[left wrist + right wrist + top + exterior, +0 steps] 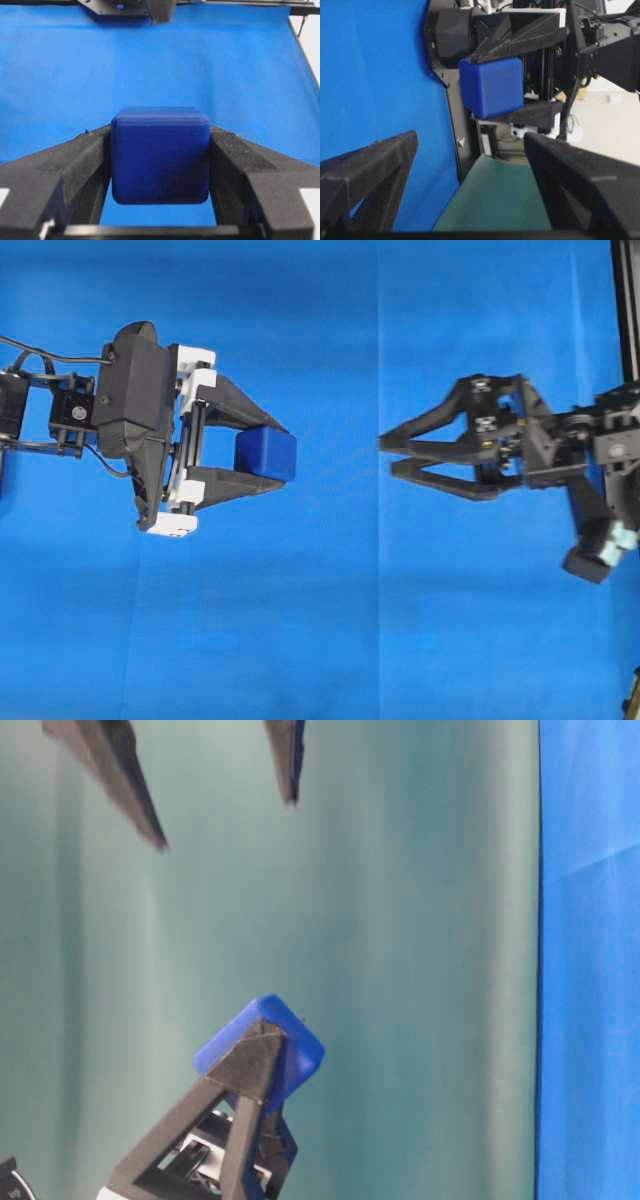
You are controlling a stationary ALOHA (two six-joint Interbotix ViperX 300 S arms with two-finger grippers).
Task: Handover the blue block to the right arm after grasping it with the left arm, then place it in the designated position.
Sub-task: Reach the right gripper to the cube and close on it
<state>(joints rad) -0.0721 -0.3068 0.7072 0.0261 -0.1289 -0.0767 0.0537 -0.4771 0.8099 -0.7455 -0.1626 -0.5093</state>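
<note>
Blue block (266, 453): I am seeing it pinched between both fingers of the left tool, lifted clear of the blue cloth (320, 640) covering the surface.
Left tool (270, 452): I am keeping it clenched on the block, a finger pressing each opposite face, tips pointing toward the right tool.
Right tool (388, 455): I am holding it released, fingers spread apart, facing the block and well apart from it, touching nothing.
Block from right wrist view (491, 86): it is sitting ahead, between the two spread fingers' lines.
</note>
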